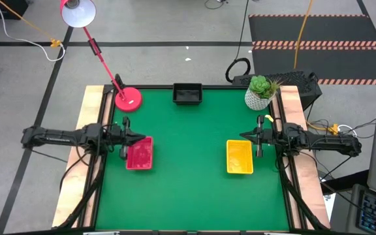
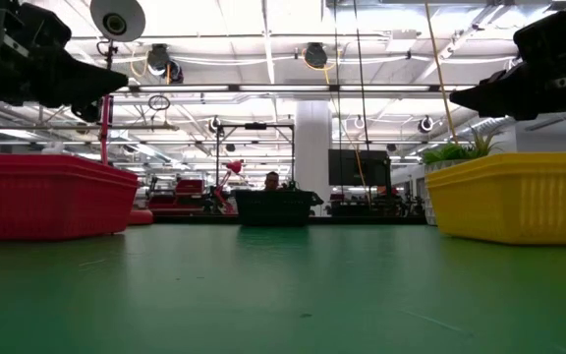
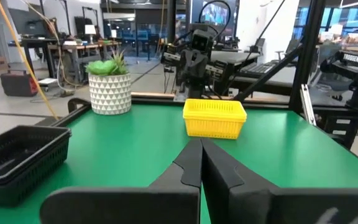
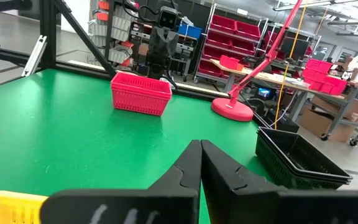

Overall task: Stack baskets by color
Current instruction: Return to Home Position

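Note:
Red baskets sit stacked on the green table at the left, also in the right wrist view. Yellow baskets sit stacked at the right, also in the left wrist view. Black baskets rest at the far edge's middle. My left gripper hangs shut above the red stack's far left corner, level, touching nothing. My right gripper hangs shut just beyond the yellow stack's far edge, level, also touching nothing.
A pink-red lamp base stands at the far left corner, its arm reaching off the table. A white plant pot stands at the far right corner. The green mat's middle and near half are bare.

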`<act>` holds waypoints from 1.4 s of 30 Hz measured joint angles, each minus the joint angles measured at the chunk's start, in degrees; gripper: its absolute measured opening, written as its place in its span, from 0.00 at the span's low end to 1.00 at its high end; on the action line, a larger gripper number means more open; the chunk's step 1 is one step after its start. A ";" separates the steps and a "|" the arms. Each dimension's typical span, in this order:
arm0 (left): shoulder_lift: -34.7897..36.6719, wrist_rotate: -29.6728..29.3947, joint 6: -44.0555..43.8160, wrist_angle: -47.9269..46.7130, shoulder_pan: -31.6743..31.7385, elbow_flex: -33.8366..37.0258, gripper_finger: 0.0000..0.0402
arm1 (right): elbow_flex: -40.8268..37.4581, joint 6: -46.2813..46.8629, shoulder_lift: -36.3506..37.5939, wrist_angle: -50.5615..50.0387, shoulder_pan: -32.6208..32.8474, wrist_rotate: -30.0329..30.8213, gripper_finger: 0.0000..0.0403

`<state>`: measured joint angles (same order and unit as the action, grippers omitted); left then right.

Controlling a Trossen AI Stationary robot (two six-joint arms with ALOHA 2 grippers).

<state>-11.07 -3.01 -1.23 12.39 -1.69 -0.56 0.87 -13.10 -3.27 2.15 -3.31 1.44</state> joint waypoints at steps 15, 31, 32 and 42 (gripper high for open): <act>11.04 0.02 0.21 -11.17 0.00 -0.11 0.00 | -0.01 0.00 0.00 0.00 0.00 0.00 0.00; 10.95 0.07 0.77 -11.55 0.00 -0.13 0.01 | 0.00 0.00 -0.01 0.02 -0.02 -0.01 0.00; 10.95 0.07 0.89 -11.55 0.00 -0.13 0.01 | 0.01 0.00 -0.02 0.02 -0.02 -0.01 0.00; 10.95 0.07 0.97 -11.63 0.00 -0.13 0.01 | -0.01 0.00 -0.02 0.05 -0.02 -0.01 0.00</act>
<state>-0.12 -2.94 -0.25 0.76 -1.69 -0.69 0.86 -13.10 -3.29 2.20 -3.33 1.43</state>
